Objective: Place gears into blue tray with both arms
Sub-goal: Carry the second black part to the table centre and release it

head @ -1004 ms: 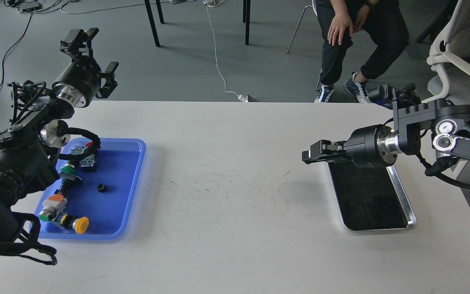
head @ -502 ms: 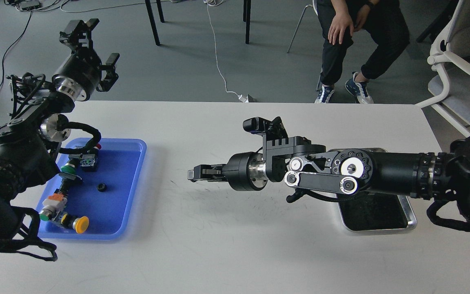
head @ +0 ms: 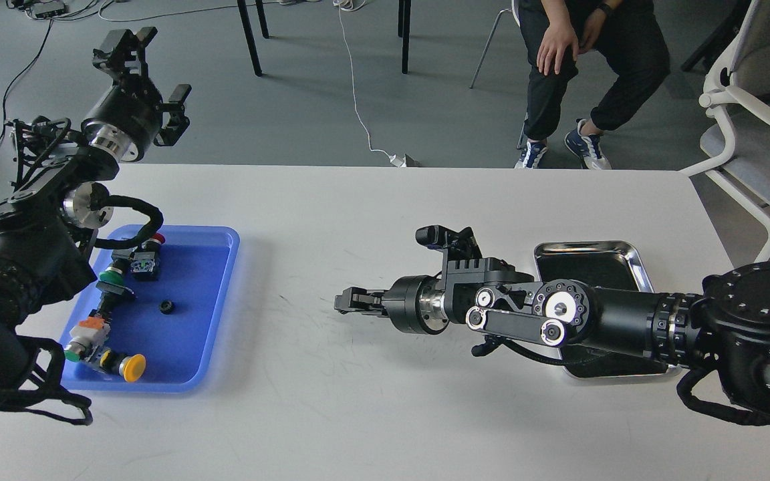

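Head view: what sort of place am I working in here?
Probably a robotics lab or test room, not a factory line: a plain white table on a grey floor, loose cables trailing across it, and a seated person watching beside an office chair.

Bright, even, soft overhead light.
The white desk (head: 371, 220) shows soft, faint shadows under the arms; the silver tray (head: 632, 257) glints on its rim; the blue tray (head: 224, 294) casts a bluish tint rightward.

Gear (head: 166, 306) in tray (head: 214, 280), left
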